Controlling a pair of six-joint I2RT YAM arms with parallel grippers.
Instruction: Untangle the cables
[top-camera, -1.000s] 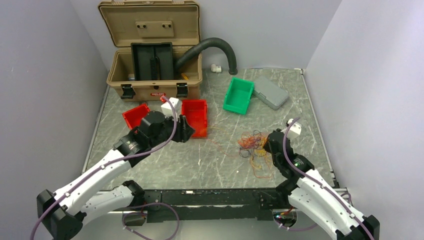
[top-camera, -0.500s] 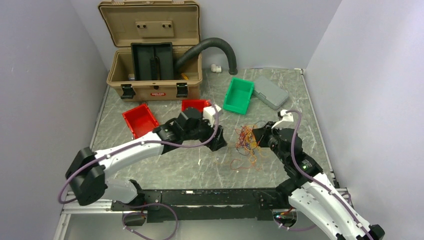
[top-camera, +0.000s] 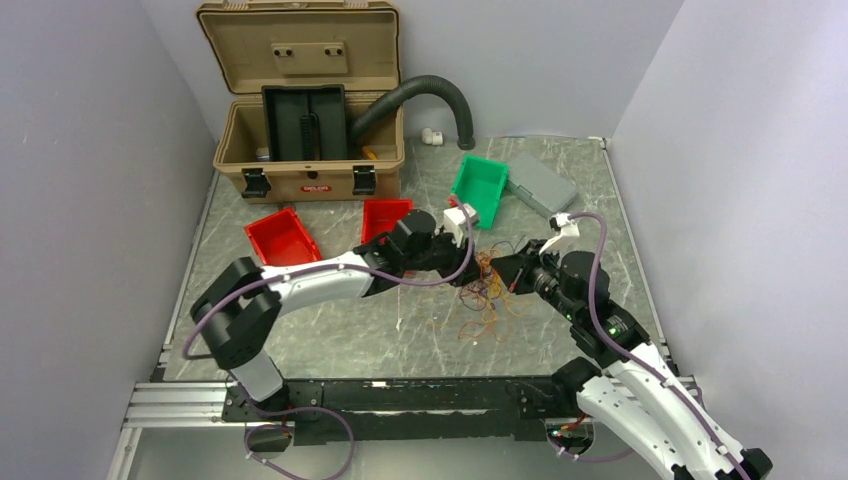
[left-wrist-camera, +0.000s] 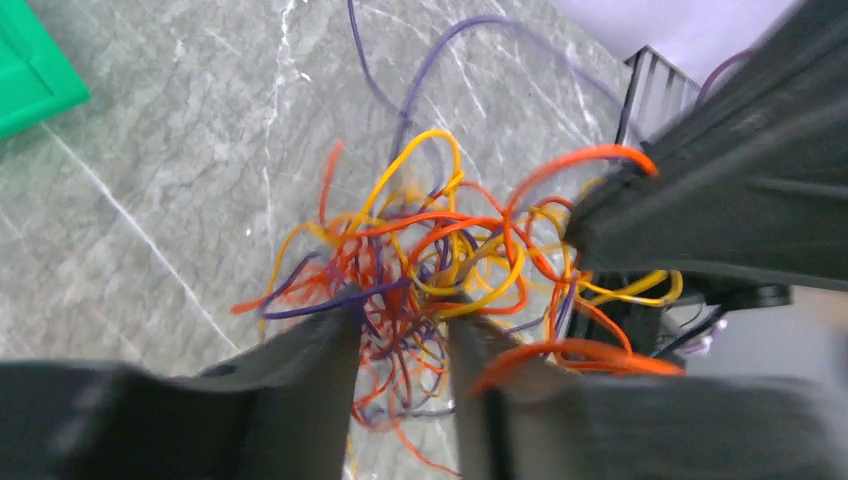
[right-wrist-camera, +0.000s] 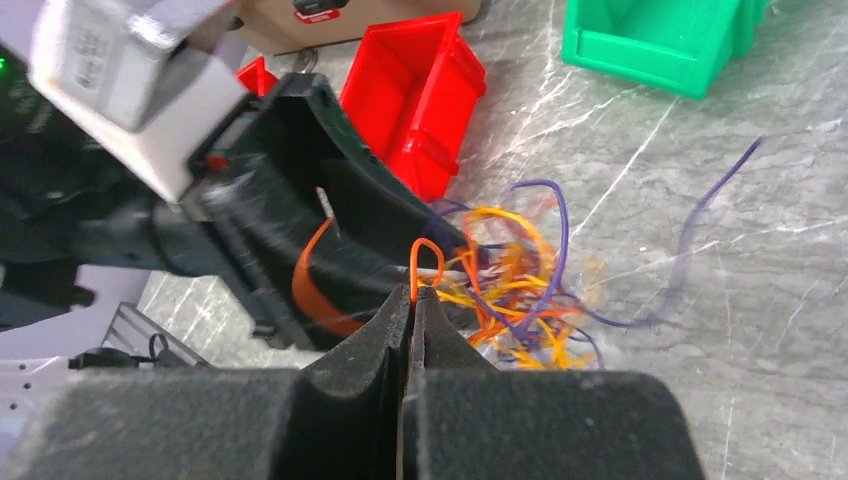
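The cables (top-camera: 490, 292) are a tangle of thin orange, yellow, red and purple wires at the table's middle right, part of it lifted off the marble. In the left wrist view the tangle (left-wrist-camera: 440, 260) sits right at my left gripper (left-wrist-camera: 400, 325), which is open with several strands running through the gap. My right gripper (right-wrist-camera: 413, 295) is shut on an orange wire loop (right-wrist-camera: 428, 246) and holds it up, tip to tip with the left gripper (right-wrist-camera: 330, 225). In the top view the left gripper (top-camera: 468, 275) and right gripper (top-camera: 502, 270) meet over the tangle.
An open tan case (top-camera: 310, 175) with a black ribbed hose (top-camera: 425, 90) stands at the back. Two red bins (top-camera: 280, 238) (top-camera: 385, 215) lie behind the left arm. A green bin (top-camera: 478, 188) and a grey box (top-camera: 545, 188) lie behind the tangle.
My left arm swung right from the red bins to the tangle. My right gripper moved up and left, carrying wires with it, and the tangle shifted that way.
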